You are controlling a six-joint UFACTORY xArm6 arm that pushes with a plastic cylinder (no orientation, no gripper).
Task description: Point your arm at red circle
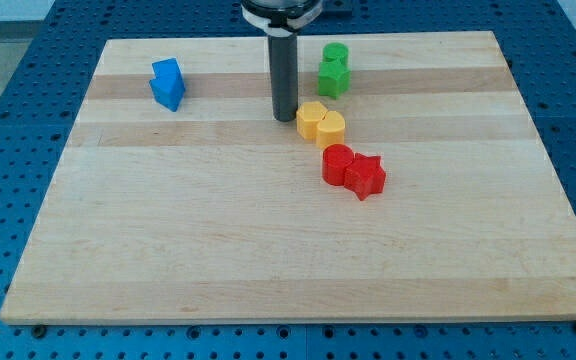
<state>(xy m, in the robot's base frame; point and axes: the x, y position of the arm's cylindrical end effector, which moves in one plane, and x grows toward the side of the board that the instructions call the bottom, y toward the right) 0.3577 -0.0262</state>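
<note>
Not yet there: tip (pixel 285 119) of the bare rod tool, no jaws to part or clamp, touching nothing, just left of the yellow blocks (pixel 321 123), red circle (pixel 337 163) nearer and rightward, touching the red star (pixel 366 176).

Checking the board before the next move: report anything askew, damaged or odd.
Nothing stands out. The blocks sit flat on the wooden board, none tipped or off it. My tip rests just left of the yellow blocks, above the red circle.

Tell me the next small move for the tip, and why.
Probably slide my tip toward the view's bottom right, skirting below the yellow blocks, to reach the red circle. The yellow pair sits directly between them, and the red star touches the circle's far side.
</note>
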